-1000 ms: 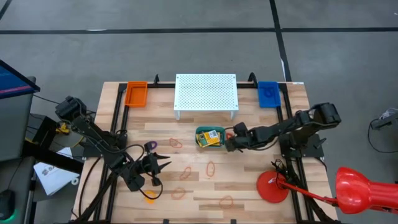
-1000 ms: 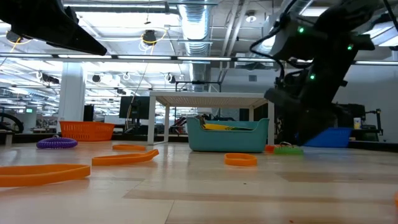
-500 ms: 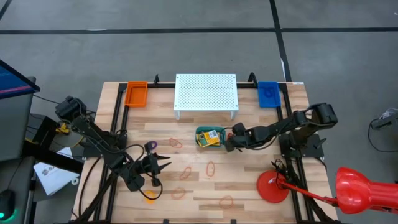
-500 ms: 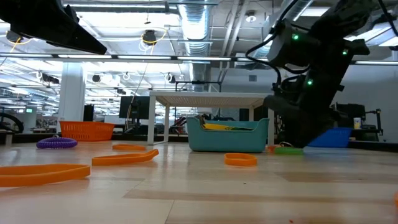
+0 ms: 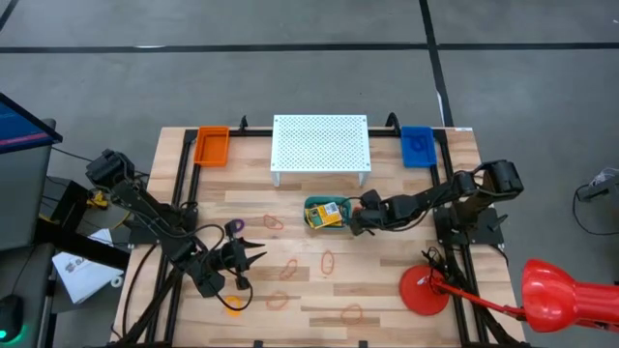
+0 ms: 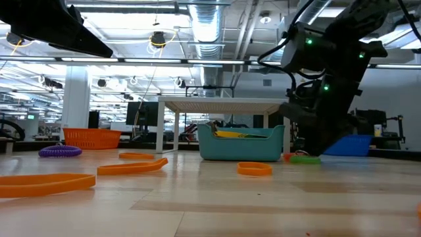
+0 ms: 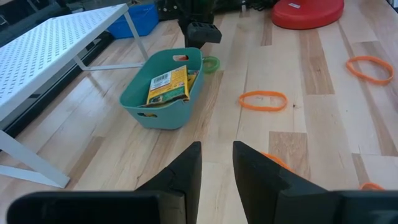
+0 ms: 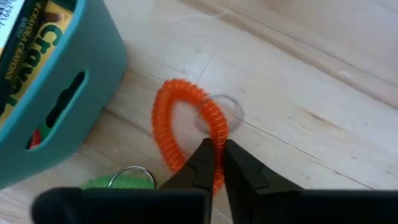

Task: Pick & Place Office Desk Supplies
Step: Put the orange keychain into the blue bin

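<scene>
Right wrist view shows the right gripper pinching the orange coiled band flat on the wooden worktop, just beside the teal bin that holds a crayon box, probably so the band can be lifted a short way into it; a green band lies next to it. Left gripper hovers slightly spread and empty above the worktop's near left part, other loops scattered around, an open ceiling with pipes and lights behind.

An open industrial lab: exposed ceiling ducts (strip lights too) above distant workbenches.
</scene>
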Controlling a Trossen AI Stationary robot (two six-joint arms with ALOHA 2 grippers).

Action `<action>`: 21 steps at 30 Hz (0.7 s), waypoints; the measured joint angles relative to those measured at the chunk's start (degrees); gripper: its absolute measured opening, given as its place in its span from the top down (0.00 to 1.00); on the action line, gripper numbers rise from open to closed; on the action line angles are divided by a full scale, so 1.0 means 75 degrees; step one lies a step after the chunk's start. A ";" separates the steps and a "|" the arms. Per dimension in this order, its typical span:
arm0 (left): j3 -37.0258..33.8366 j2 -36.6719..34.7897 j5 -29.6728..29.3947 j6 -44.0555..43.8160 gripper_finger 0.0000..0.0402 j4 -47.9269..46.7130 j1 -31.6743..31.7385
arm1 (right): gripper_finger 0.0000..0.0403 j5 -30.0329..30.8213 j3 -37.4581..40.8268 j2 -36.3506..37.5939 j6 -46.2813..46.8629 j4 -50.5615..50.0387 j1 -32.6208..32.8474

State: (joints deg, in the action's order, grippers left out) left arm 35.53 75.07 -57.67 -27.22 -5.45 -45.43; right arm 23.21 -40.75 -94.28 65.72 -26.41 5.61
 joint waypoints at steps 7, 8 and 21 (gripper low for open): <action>0.0000 0.0000 -0.0004 -0.0003 0.79 0.0000 0.0000 | 0.99 0.0160 0.0021 0.0196 0.0351 -0.0607 0.0335; 0.0000 0.0002 -0.0004 -0.0003 0.79 0.0000 0.0000 | 0.99 0.0203 0.0037 0.0300 0.0438 -0.0704 0.0437; 0.0000 0.0000 -0.0026 0.0035 0.79 -0.0006 0.0003 | 1.00 0.1255 0.0055 0.2576 0.2927 -0.3371 0.1995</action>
State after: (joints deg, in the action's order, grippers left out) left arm 35.53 75.07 -57.87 -26.96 -5.50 -45.41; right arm 32.62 -40.34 -74.96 87.67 -51.70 20.57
